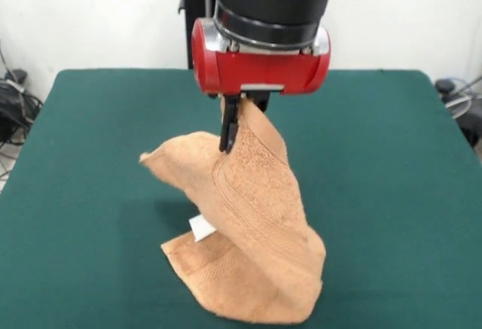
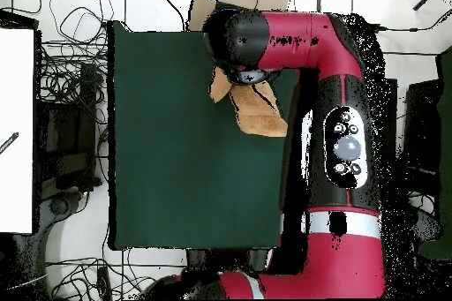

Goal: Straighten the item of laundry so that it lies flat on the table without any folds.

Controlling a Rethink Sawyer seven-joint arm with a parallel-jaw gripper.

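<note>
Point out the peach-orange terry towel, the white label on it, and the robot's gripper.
Peach-orange terry towel (image 1: 260, 231): front view, draped middle.
White label (image 1: 201, 228): front view, its face.
Gripper (image 1: 230, 129): front view, between fingertips, shut on the towel.

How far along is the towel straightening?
Done: the hand has pinched the peach-orange terry-cloth towel by its upper edge. In hand: it hangs lifted, its lower end folded on the dark green cloth-covered table. Left: lay it flat, folds out.

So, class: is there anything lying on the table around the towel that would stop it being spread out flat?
Nothing visible does. The hand holds the towel up by its top, and the green table around it is bare on all sides shown.
</note>
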